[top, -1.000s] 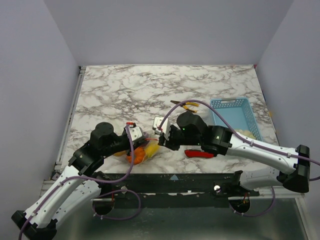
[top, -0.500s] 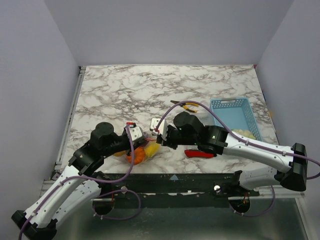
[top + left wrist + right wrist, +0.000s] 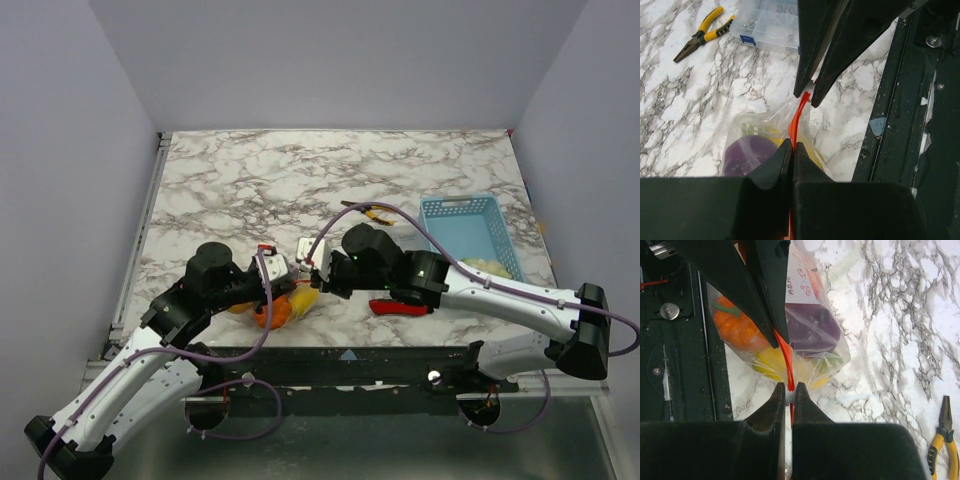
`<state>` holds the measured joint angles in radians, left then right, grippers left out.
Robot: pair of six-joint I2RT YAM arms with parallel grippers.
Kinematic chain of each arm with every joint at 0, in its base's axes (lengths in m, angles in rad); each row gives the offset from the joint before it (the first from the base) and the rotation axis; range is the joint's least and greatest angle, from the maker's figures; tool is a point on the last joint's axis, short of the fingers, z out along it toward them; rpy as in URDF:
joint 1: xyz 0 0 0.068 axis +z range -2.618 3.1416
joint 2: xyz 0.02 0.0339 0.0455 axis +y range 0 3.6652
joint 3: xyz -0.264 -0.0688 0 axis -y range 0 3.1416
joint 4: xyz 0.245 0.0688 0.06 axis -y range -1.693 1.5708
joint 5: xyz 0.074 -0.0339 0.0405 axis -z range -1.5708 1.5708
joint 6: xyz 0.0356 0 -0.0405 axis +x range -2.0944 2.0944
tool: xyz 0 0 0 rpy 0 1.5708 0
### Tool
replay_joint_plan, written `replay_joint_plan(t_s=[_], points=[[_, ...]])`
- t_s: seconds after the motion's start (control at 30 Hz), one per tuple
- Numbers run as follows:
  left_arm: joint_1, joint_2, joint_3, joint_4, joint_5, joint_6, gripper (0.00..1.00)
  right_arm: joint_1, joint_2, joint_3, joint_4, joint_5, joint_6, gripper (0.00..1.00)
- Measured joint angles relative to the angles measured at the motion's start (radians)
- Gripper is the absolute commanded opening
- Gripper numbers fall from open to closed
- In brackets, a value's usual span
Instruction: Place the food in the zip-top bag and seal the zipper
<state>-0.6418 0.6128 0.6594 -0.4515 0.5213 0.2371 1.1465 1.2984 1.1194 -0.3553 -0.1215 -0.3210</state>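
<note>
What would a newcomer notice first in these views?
The left gripper and right gripper both pinch the orange-red zipper of the clear bag at the near edge of the table. Orange, yellow and purple food shows inside it. A light blue basket sits at far right.

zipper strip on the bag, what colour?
Orange-red zipper, clearest in the left wrist view.

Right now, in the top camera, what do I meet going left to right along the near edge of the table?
zip-top bag → red-handled knife → light blue basket. The left gripper and right gripper, both shut on the zipper, overlap the bag, so I leave them out.
</note>
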Motion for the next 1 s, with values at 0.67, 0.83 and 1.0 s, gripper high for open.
replay_joint_plan(t_s=[0.67,0.83,1.0], points=[[0.000,-0.050,0.000,-0.016,0.035,-0.003,0.00,0.000,-0.008,-0.041,0.134,-0.038,-0.005,0.00],[0.000,-0.055,0.000,-0.001,0.036,-0.003,0.00,0.000,-0.031,-0.045,0.137,-0.058,-0.002,0.00],[0.000,-0.047,0.000,-0.005,0.042,-0.003,0.00,-0.002,0.008,-0.021,0.137,-0.107,-0.010,0.00]])
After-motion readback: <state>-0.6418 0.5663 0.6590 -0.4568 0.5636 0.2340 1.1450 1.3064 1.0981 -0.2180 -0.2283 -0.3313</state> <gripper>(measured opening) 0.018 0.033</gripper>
